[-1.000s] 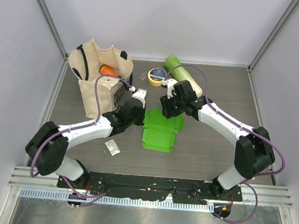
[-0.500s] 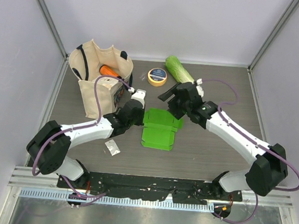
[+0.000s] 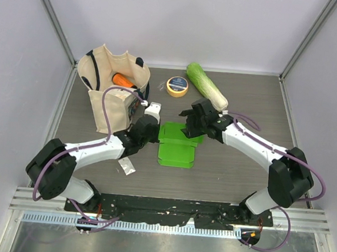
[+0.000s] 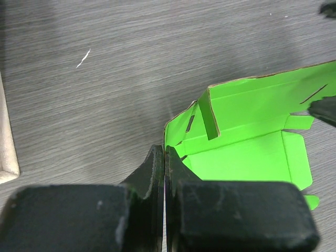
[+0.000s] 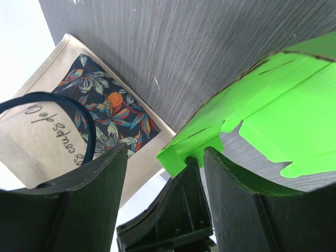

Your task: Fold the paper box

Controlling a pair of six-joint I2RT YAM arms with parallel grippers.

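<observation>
The bright green paper box (image 3: 177, 150) lies partly folded at the table's middle, its rear flap raised (image 3: 182, 133). My left gripper (image 3: 157, 135) is at the box's left edge. In the left wrist view its jaws (image 4: 164, 150) are pressed together on the corner of the box's left wall (image 4: 247, 136). My right gripper (image 3: 189, 126) hangs over the rear flap, open. In the right wrist view its fingers (image 5: 100, 178) straddle the box's folded corner (image 5: 184, 155) without closing on it, and the left arm's gripper shows between them.
A cream tote bag (image 3: 109, 94) with an orange carrot (image 3: 122, 79) stands at the back left. A yellow tape roll (image 3: 177, 86) and a pale-green cabbage (image 3: 206, 85) lie behind the box. A small white packet (image 3: 126, 165) lies under the left arm.
The right gripper lifted off the rear flap, swung back, then came down over it again with wider jaws. The flap stands about as it did before. The left gripper kept its grip.
</observation>
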